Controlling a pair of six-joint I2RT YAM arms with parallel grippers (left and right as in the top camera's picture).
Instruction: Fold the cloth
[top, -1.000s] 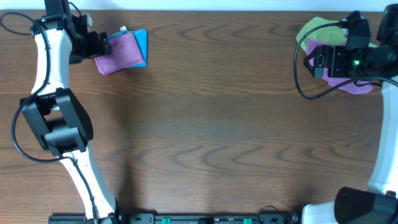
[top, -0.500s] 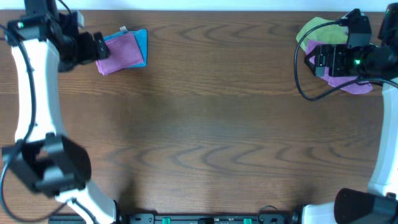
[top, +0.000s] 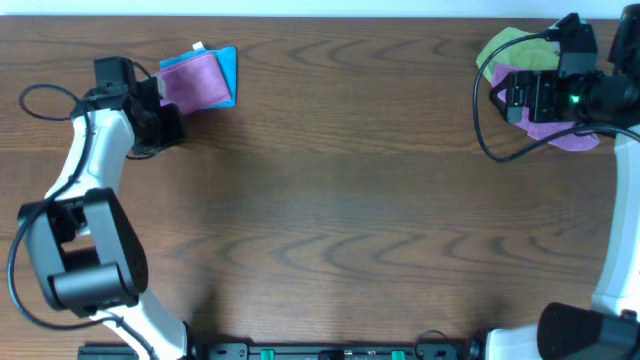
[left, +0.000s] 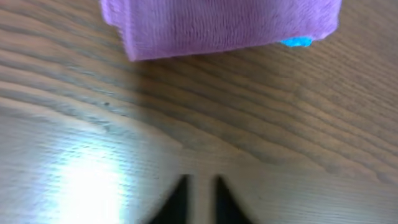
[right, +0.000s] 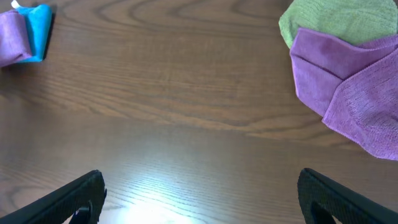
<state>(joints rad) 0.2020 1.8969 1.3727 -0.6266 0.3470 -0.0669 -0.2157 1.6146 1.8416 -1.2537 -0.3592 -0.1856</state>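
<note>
A folded purple cloth (top: 195, 82) lies on a folded blue cloth (top: 229, 68) at the table's far left. My left gripper (top: 170, 112) is just in front of that stack, shut and holding nothing. In the left wrist view its fingertips (left: 200, 186) stand together over bare wood, short of the purple cloth (left: 217, 25), where a blue corner (left: 297, 42) peeks out. At the far right a crumpled purple cloth (top: 565, 135) rests on a green cloth (top: 510, 45). My right gripper (top: 515, 95) hovers open beside them; its fingers (right: 74, 199) are spread wide.
The brown wooden table (top: 340, 200) stretches between the two cloth stacks. The right wrist view shows the purple cloth (right: 348, 87) and the green cloth (right: 336, 22) at upper right, and the folded stack (right: 25, 34) far off at upper left. Cables loop beside both arms.
My left gripper has shut and drawn back from the folded stack toward the table's front. The left arm swung around. The right arm has not moved.
</note>
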